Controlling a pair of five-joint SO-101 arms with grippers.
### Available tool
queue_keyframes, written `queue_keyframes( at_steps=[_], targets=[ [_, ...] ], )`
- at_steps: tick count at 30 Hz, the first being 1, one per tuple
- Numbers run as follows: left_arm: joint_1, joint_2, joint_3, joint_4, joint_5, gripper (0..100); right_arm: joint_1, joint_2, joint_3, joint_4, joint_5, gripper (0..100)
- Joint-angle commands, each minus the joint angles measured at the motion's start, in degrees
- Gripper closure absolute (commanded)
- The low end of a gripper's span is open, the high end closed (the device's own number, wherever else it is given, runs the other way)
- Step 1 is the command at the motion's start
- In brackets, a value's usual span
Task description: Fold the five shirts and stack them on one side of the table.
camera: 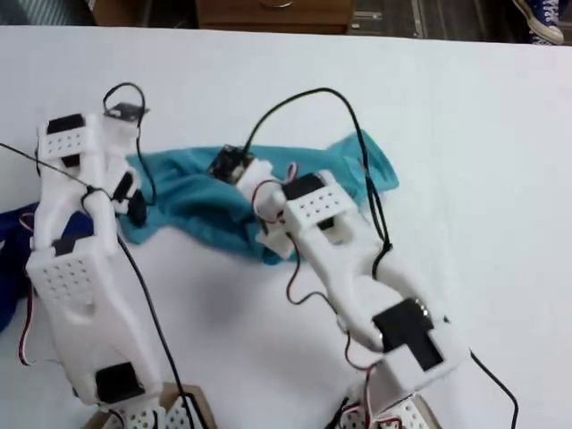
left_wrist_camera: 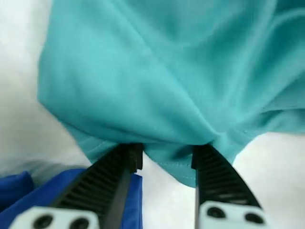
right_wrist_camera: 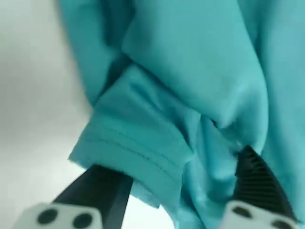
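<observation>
While the teal shirt (camera: pixel 206 201) is lying crumpled near the middle of the counter (camera: pixel 465 134), bare white surface is spreading out beyond it up to the counter's far edge. More bare surface is showing past its sleeve end, on the side away from the blue shirt (camera: pixel 11 241), and on its near side between my two arms. The blue shirt is bunching just beside the teal shirt's other end, next to my left arm, so room is tightest there.

My left end effector (left_wrist_camera: pixel 164 160) is sitting at the teal shirt's hem nearest the blue shirt. It is released, with its fingers spread and the stitched edge sagging between them. My right end effector (right_wrist_camera: pixel 181 167) is resting at the teal shirt's near edge. It is also spread wide and not clenched, with a turned-over hem lying between its fingers.

The teal shirt is looking smooth and thin, gathered into deep soft folds, with a double row of stitching along its hem. It is not folded flat.

I am counting two shirts, one teal and one blue, and two end effectors, both at the teal shirt.
</observation>
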Motion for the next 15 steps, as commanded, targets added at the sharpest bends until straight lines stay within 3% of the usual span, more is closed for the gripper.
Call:
queue_keyframes(
  at_steps=[1,3,9,15],
  targets=[
    [-1.1,2.5,-1.9,0.1,-0.1,80,5.0,1.1,-3.8,-1.0,0.1,86.8],
    [-1.1,4.1,-1.9,0.1,-0.1,80,8.2,0.7,-6.4,-1.0,0.1,98.7],
    [-0.9,4.7,-2.0,0.1,0.2,80,16.6,-3.8,-17.7,3.9,0.2,97.8],
    [-0.8,4.7,-2.0,0.1,0.3,80,19.5,-5.3,-23.4,6.5,0.2,97.8]
  ],
)
